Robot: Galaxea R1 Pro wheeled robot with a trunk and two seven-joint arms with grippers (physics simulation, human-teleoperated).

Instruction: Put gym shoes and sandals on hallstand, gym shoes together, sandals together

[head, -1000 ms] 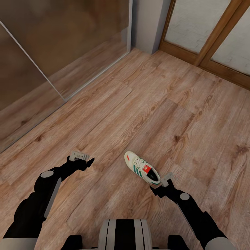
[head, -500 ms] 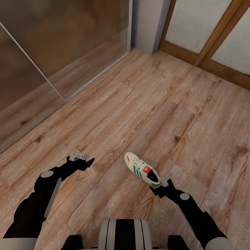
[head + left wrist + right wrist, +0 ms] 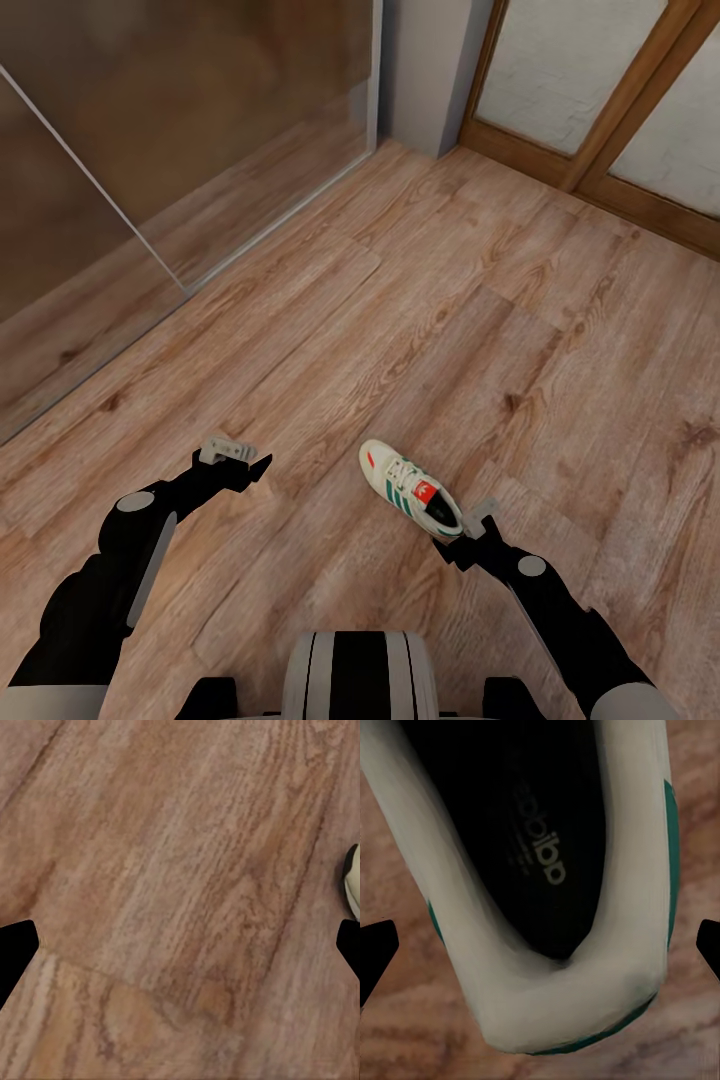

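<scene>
One gym shoe (image 3: 410, 487), white with green stripes and a red-orange tongue, lies on the corridor floor (image 3: 450, 300) just ahead of me, toe pointing away to the left. My right gripper (image 3: 462, 528) hovers at its heel and is open. In the right wrist view the heel and dark insole (image 3: 540, 870) sit between the spread fingertips (image 3: 375, 949), untouched. My left gripper (image 3: 243, 457) is open over bare planks left of the shoe, and a sliver of the shoe (image 3: 352, 877) shows at the edge of the left wrist view. The sandals and hallstand are out of view.
A glass sliding panel (image 3: 150, 130) runs along the left. A grey wall corner (image 3: 430, 70) and a wood-framed glazed door (image 3: 600, 100) close the far side. My own base (image 3: 358, 675) fills the near edge.
</scene>
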